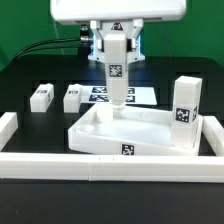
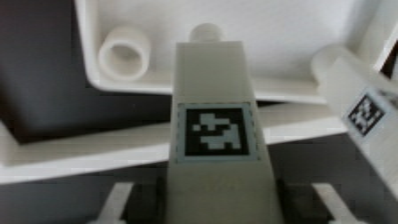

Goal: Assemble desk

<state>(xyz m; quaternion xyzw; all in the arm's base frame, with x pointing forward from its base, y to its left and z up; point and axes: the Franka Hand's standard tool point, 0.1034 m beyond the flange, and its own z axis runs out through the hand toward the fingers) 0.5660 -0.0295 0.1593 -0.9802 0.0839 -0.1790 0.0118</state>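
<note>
The desk slab [image 1: 130,135] is a white tray with a raised rim and a tag on its front wall. It lies in the middle of the table. My gripper [image 1: 115,42] is shut on a white tagged leg [image 1: 115,72] and holds it upright, lower end over the slab's far corner. In the wrist view the leg [image 2: 217,120] runs out from between my fingers [image 2: 121,200], its tip beside a round hole [image 2: 125,55] in the slab. Whether the tip touches the slab I cannot tell. A second leg [image 1: 186,115] stands upright at the slab's right side.
Two more legs [image 1: 41,95] [image 1: 72,97] lie at the exterior view's left. The marker board [image 1: 138,95] lies behind the slab. White border rails run along the front [image 1: 110,165], the left [image 1: 8,125] and the right [image 1: 212,135].
</note>
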